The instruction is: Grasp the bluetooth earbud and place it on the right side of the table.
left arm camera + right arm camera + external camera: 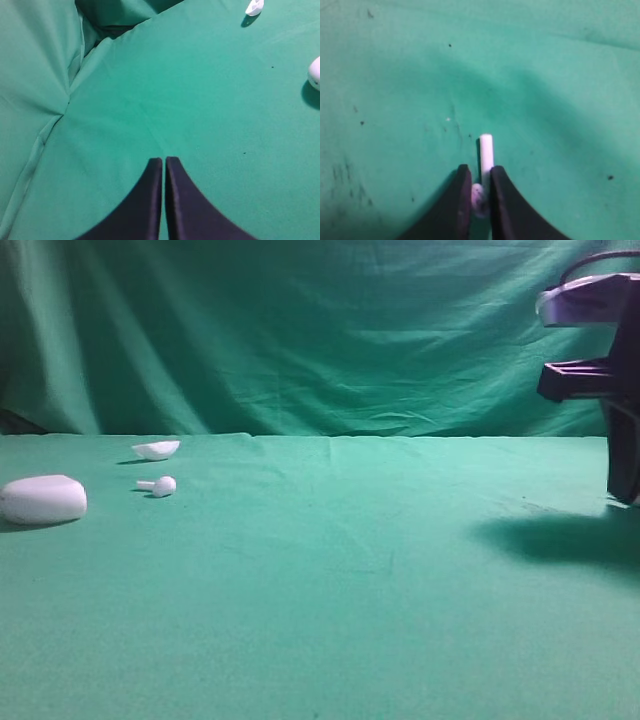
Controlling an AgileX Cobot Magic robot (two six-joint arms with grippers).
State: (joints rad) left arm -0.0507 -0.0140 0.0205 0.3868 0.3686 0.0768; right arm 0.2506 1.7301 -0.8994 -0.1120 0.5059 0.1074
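The earbud [484,170] sits between the two fingers of the right hand [481,200], rounded head with its dark mark down in the gap, white stem pointing straight out ahead of the fingertips. The fingers stand narrowly apart and pinch the head, or only just touch it; I cannot tell whether the grip is letting go. This hand is low over the right side of the desk [330,570], so the earbud is already about where it belongs. The left hand [164,200] is pressed together, empty, over the far-left cloth. Judging from this, the coming move is simply to spread and lift clear.
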